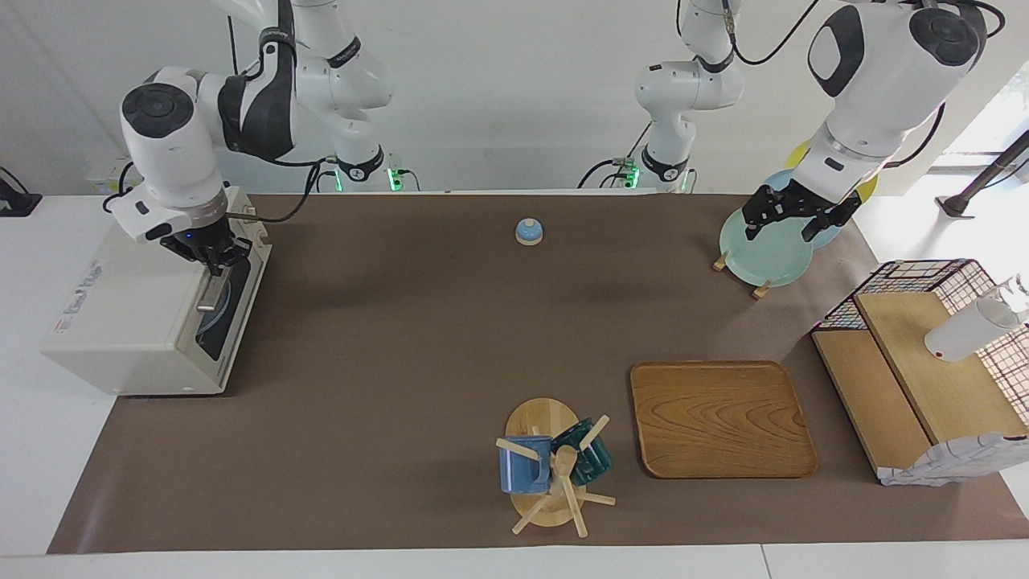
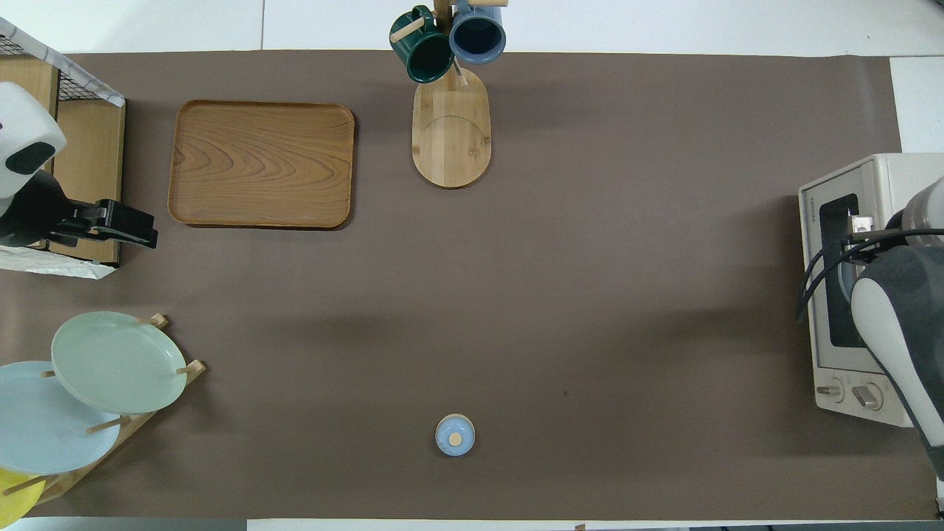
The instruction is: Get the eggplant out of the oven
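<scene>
the right gripper (image 1: 213, 261), fingers pinched together on the metal bar handle (image 1: 211, 291) of the oven (image 1: 129, 322), sits at the top edge of the closed dark glass door at the right arm's end of the table. the eggplant cannot be made out through the glass below the gripper. the left gripper (image 1: 789, 223), jaws apart and empty, waits near the pale green plate (image 1: 764, 256) in its rack, well apart from the oven.
</scene>
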Controlling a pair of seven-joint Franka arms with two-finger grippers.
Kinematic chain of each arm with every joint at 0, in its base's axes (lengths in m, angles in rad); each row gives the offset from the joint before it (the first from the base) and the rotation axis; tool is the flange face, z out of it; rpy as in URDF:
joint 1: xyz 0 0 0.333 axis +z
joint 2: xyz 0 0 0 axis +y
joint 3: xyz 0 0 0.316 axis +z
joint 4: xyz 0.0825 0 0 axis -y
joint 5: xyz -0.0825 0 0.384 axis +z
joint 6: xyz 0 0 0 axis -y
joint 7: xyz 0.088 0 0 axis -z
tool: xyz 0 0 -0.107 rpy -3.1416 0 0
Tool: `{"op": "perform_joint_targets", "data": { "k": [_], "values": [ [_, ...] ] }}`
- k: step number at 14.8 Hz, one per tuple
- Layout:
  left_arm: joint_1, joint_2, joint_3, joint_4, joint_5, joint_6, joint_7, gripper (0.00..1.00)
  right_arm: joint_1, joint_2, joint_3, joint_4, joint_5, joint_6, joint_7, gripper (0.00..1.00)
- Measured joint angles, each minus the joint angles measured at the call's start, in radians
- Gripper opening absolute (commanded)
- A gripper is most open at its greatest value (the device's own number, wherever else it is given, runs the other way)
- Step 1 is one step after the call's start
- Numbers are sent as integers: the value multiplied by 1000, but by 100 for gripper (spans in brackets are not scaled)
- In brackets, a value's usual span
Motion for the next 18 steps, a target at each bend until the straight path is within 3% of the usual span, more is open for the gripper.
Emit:
{"op": "perform_joint_targets", "data": {
  "k": [10,18],
  "values": [
    [0,0,0,0,0,0,0,100,41,-12,17,-88,2,105,6,0],
    [0,0,0,0,0,0,0,100,105,98,31,-186,141,381,43,0]
  ]
}}
